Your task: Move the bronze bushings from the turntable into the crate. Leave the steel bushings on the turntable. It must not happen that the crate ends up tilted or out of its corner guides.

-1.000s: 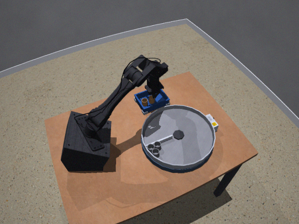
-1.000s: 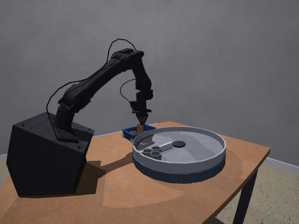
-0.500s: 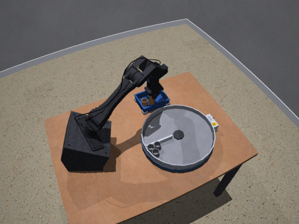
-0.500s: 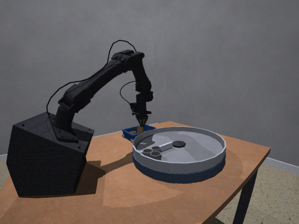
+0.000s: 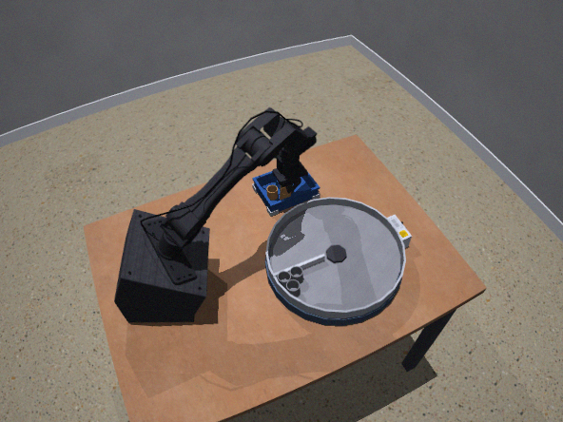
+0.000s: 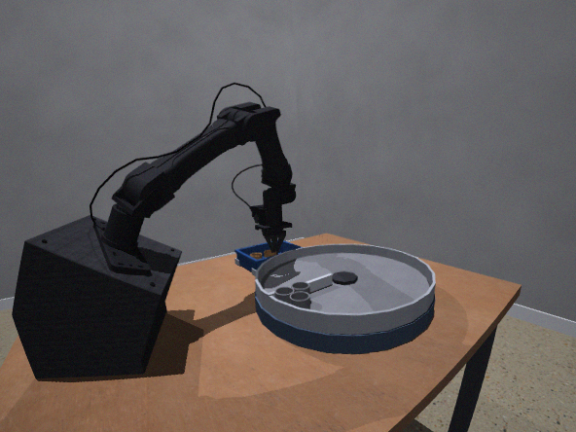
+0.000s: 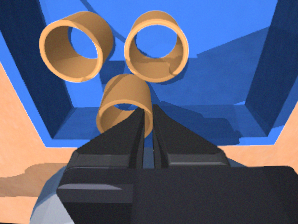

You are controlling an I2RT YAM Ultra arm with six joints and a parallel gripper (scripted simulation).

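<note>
Bronze is all on the crate side: we count three bushings inside the blue crate (image 5: pixel 262 199) (image 6: pixel 247 260) (image 7: pixel 260 141), at the far left of the turntable (image 5: pixel 335 314) (image 6: pixel 341 322). Our gripper (image 5: pixel 291 189) (image 6: pixel 275 250) (image 7: pixel 148 111) points down into it, fingers nearly together, pinching the wall of one bronze bushing (image 5: pixel 284 192) (image 6: pixel 270 253) (image 7: pixel 128 90), one finger inside the bore and one outside. We see the two other bronze bushings (image 5: pixel 272 193) (image 6: pixel 256 255) (image 7: pixel 106 37) ahead of it in the wrist view, open ends up and unheld. Crate looks level, with the visible corner guides (image 5: pixel 273 211) (image 6: pixel 237 261) at its corners; we can't check the hidden ones. Three steel bushings (image 5: pixel 295 290) (image 6: pixel 301 301) stand grouped on the turntable at near left, beside the pale divider bar (image 5: pixel 314 261) (image 6: pixel 321 282). We also have a white box (image 5: pixel 398 230) by the turntable's right rim, yellow patch on top.

The gripper (image 5: pixel 291 189) (image 6: pixel 275 250) (image 7: pixel 148 111) is lower over the crate (image 5: pixel 281 207) (image 6: pixel 247 263) (image 7: pixel 260 141) than a second ago, and the bronze bushing at its fingertips (the one by its wall) now sits deeper inside, showing less above the rim.
</note>
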